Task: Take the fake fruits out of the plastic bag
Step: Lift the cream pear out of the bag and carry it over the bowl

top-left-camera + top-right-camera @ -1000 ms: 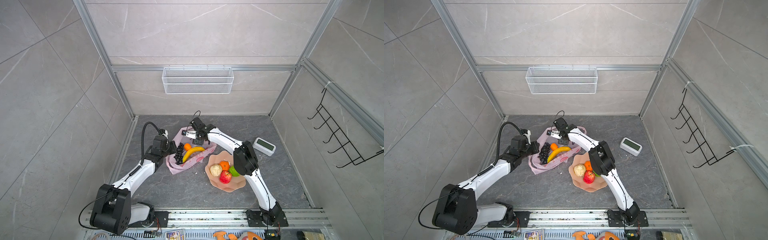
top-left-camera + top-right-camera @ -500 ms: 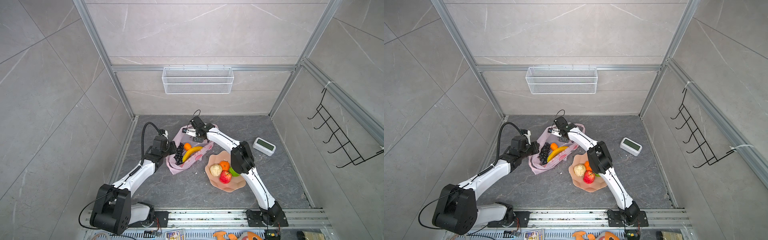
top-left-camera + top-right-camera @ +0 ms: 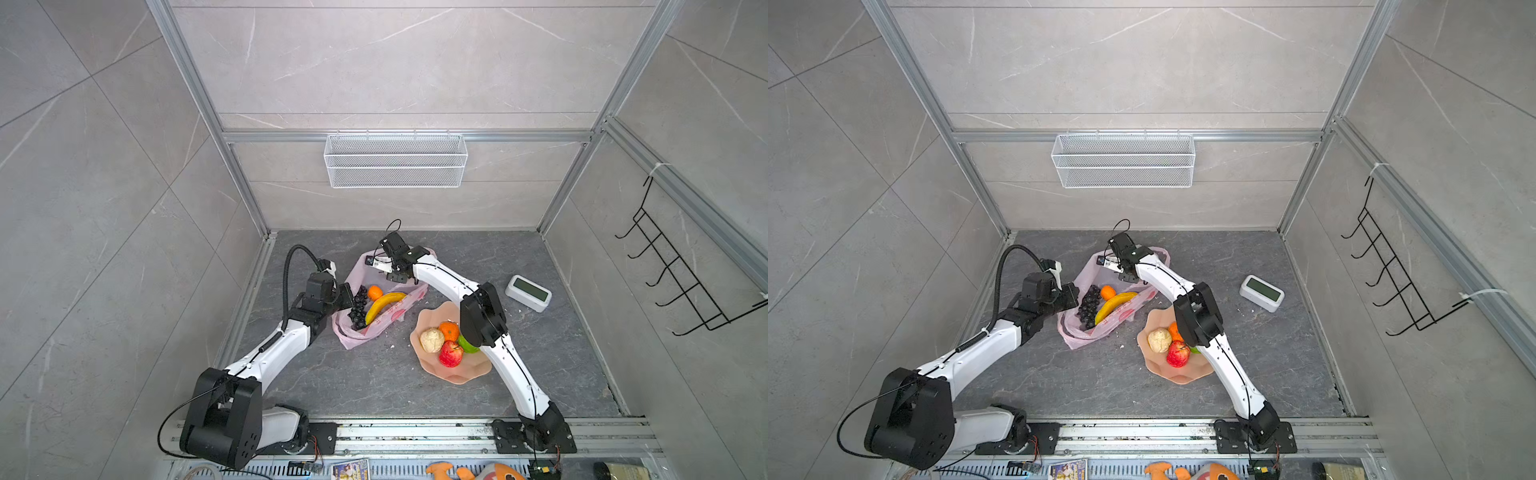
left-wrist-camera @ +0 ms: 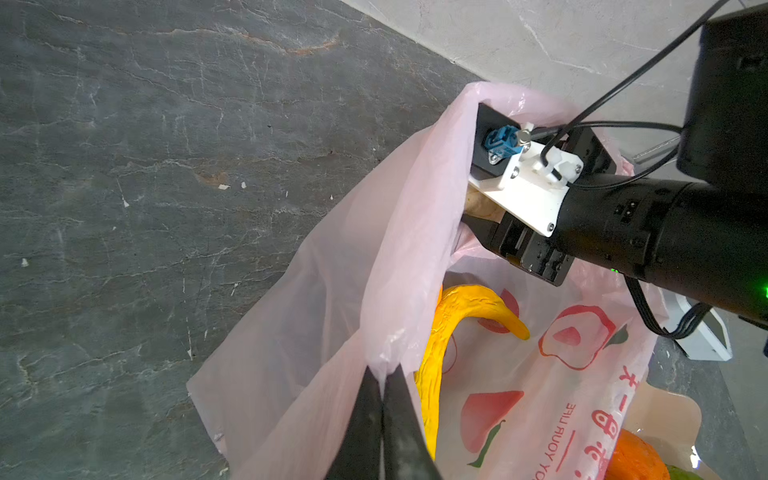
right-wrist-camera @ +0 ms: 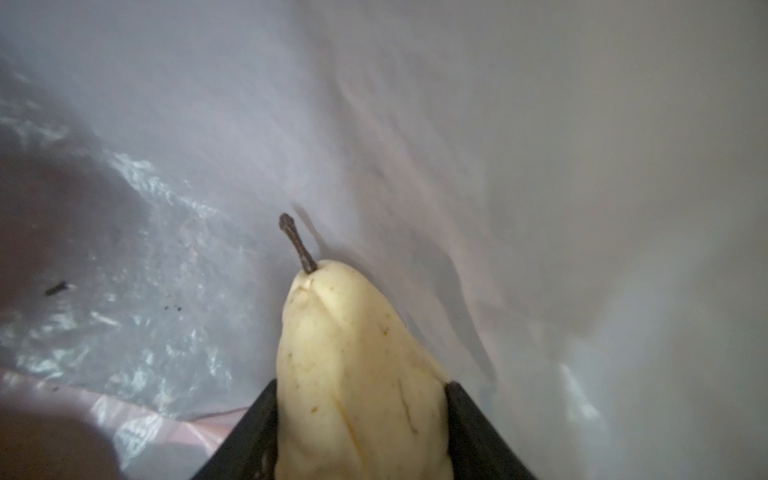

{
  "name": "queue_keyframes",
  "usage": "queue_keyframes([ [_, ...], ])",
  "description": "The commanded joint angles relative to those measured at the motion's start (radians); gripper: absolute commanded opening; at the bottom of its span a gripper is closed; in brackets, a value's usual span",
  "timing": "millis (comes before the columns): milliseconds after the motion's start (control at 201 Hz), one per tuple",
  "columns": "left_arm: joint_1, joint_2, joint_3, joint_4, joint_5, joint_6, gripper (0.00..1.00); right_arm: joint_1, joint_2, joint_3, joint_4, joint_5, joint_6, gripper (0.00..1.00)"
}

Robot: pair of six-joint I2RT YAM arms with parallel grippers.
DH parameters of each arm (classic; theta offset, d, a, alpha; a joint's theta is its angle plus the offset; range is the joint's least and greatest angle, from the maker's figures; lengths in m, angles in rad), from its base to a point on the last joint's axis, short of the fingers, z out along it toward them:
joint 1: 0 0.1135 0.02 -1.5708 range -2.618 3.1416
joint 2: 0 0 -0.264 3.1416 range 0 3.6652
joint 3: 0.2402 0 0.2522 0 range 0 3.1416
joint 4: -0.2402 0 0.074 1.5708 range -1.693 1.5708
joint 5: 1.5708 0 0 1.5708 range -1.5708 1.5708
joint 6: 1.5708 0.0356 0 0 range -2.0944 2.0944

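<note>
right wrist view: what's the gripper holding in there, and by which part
The right gripper grips a pale pear by its wide body, one jaw on each side, stem pointing away. The left gripper pinches the plastic bag at its rim.

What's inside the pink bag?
Inside the bag: a yellow banana, dark grapes, an orange tangerine, and the right hand closed on a pale pear. Anything beneath them or behind the bag's folds is covered.
</note>
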Motion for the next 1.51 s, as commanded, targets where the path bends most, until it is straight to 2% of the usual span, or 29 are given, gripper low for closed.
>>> queue_keyframes([
  [0, 0.003, -0.007, -0.002, 0.043, -0.003, 0.002, 0.00, 0.008, 0.004, -0.030, -0.096, -0.050, 0.017, 0.33],
  [329, 0.003, 0.013, 0.009, 0.026, -0.020, -0.015, 0.00, 0.041, -0.262, -0.371, 0.126, -0.135, 0.070, 0.33],
  [608, 0.004, 0.020, 0.015, 0.012, -0.032, -0.016, 0.00, 0.061, -0.461, -0.617, 0.288, -0.202, 0.202, 0.33],
  [852, 0.004, 0.030, 0.001, 0.011, -0.039, -0.001, 0.00, 0.061, -0.642, -0.802, 0.440, -0.227, 0.428, 0.32],
  [1120, 0.004, 0.060, -0.038, 0.050, -0.045, 0.014, 0.00, 0.062, -0.958, -1.105, 0.587, -0.188, 0.796, 0.32],
  [1295, 0.004, 0.079, -0.036, 0.064, -0.021, 0.010, 0.00, 0.085, -1.206, -1.332, 0.600, -0.123, 0.990, 0.31],
  [1504, 0.004, 0.087, -0.039, 0.076, -0.009, 0.005, 0.00, 0.153, -1.493, -1.549, 0.498, 0.008, 1.173, 0.31],
])
